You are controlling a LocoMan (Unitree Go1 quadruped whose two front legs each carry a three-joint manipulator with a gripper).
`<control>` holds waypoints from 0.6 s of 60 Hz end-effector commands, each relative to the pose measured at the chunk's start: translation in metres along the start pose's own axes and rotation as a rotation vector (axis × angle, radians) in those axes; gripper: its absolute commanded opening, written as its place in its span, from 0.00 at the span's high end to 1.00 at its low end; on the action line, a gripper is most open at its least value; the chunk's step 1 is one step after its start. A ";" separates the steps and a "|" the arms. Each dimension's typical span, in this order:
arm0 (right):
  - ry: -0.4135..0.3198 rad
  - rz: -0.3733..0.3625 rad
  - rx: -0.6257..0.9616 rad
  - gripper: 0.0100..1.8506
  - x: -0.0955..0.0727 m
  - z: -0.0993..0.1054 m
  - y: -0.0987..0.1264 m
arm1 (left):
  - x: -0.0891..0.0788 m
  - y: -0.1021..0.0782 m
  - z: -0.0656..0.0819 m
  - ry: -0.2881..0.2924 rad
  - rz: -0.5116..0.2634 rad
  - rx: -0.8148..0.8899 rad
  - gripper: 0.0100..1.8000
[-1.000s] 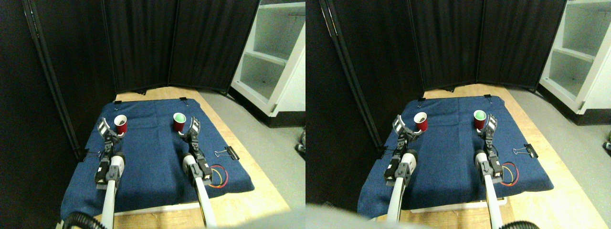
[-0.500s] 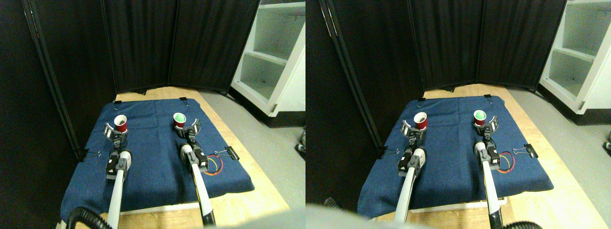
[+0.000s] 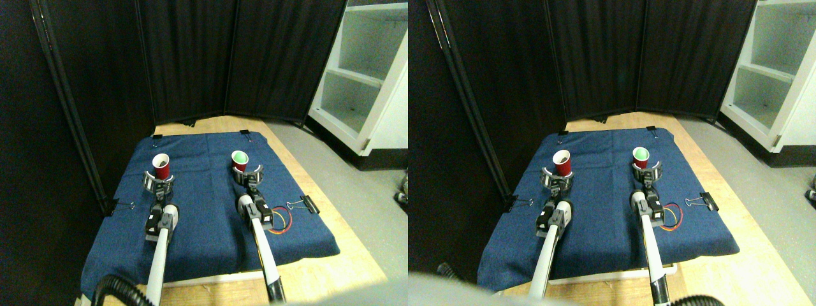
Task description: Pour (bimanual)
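Left cup (image 3: 161, 166): red, upright on the blue cloth (image 3: 204, 210), toward the far left; its inside looks pale, and whether it holds anything cannot be told.
Right cup (image 3: 240, 161): red, upright on the same cloth, well apart from the left cup; something green shows inside.
Left end effector (image 3: 158, 183): jaws spread wide just in front of the left cup; whether they touch it cannot be told.
Right end effector (image 3: 247, 176): jaws spread wide in front of and to the right of the right cup; contact cannot be told.
Worktop (image 3: 331, 268): pale wood, showing around the cloth.
Binder clip (image 3: 308, 204): black, at the cloth's right edge.
Wires (image 3: 280, 220): a red and yellow loop beside the right arm.
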 end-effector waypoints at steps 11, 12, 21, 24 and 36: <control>0.008 -0.002 0.072 0.53 0.011 -0.004 -0.003 | 0.013 0.001 0.005 0.005 -0.016 -0.060 0.46; 0.004 -0.006 0.070 0.52 0.011 -0.005 -0.003 | 0.013 0.001 0.005 0.009 -0.014 -0.065 0.43; -0.003 -0.030 0.062 0.51 0.011 -0.008 -0.003 | 0.015 0.000 0.007 0.024 -0.017 -0.121 0.35; -0.001 -0.032 0.060 0.51 0.011 -0.009 -0.003 | 0.017 0.000 0.007 0.032 -0.017 -0.131 0.36; 0.009 -0.033 0.095 0.52 0.010 -0.013 -0.001 | 0.022 -0.003 0.003 0.053 -0.013 -0.125 0.37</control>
